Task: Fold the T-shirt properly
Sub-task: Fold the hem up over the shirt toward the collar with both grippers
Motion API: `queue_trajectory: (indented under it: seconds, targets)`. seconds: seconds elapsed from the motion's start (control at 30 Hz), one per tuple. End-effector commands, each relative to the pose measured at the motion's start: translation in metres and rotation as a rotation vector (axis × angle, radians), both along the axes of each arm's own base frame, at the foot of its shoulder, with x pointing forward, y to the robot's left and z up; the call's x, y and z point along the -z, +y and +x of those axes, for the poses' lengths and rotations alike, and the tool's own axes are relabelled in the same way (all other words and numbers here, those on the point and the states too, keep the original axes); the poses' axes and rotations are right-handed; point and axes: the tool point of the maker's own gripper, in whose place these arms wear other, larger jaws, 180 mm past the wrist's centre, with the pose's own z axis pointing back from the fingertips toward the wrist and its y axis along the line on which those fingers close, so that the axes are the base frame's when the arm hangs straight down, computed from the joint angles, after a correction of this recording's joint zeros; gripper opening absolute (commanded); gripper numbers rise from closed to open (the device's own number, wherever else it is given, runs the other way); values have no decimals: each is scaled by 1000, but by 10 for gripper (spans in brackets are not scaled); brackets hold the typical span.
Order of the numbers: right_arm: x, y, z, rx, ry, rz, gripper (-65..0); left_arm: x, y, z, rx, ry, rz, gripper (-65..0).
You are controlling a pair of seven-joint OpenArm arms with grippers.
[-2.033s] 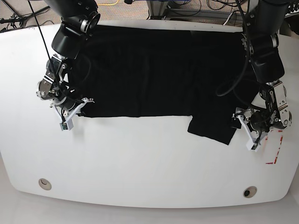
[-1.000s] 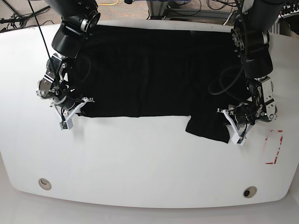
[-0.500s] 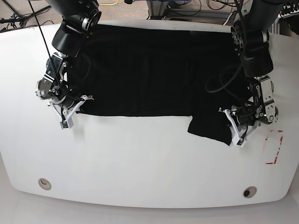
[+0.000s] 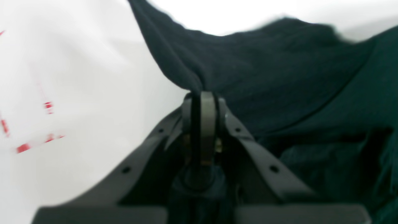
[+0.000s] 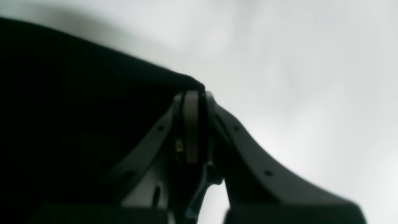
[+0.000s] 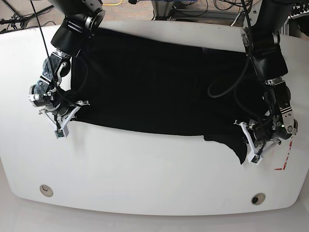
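Note:
The black T-shirt (image 6: pixel 154 87) lies spread across the far half of the white table, plain side up, with its near hem slanting down to the right. My left gripper (image 6: pixel 252 155), on the base view's right, is shut on the sleeve-like flap at the shirt's near right corner. In the left wrist view, cloth (image 4: pixel 279 62) bunches up out of the closed left gripper (image 4: pixel 202 95). My right gripper (image 6: pixel 60 128), on the base view's left, is shut on the near left corner. In the right wrist view, the shirt's edge (image 5: pixel 77 93) ends in the closed right gripper (image 5: pixel 194 92).
Bare white table (image 6: pixel 145 169) stretches from the hem to the front edge. It has round holes at the front left (image 6: pixel 46 189) and front right (image 6: pixel 258 198). Red tape marks (image 6: pixel 286 159) lie beside the left gripper. Cables and stands crowd the floor behind the table.
Both grippers have moved toward the table's front, dragging the shirt with them. The far edge has slid off the back rim and the near hem now slants lower on the right.

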Motion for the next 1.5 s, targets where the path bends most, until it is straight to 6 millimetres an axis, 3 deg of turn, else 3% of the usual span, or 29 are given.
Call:
queue_trajectory:
  seconds: [0.0, 0.33, 0.87, 1.07, 1.47]
  targets:
    - [-25, -13, 6, 13, -53, -53, -650, -27, 8, 11, -5, -66, 34, -650]
    - [-24, -15, -25, 16, -1, -118, -650, -27, 10, -8, 3, -74, 86, -650]
    - [-7, 1, -90, 13, 88, -155, -650, -10, 40, -60, 4, 4, 221, -650]
    - [-6, 4, -103, 12, 100, -165, -650, -11, 41, -75, 11, -4, 251, -650]
    - [1, 2, -135, 18, 196, -198, -650, -23, 71, -106, -34, 66, 388, -650]
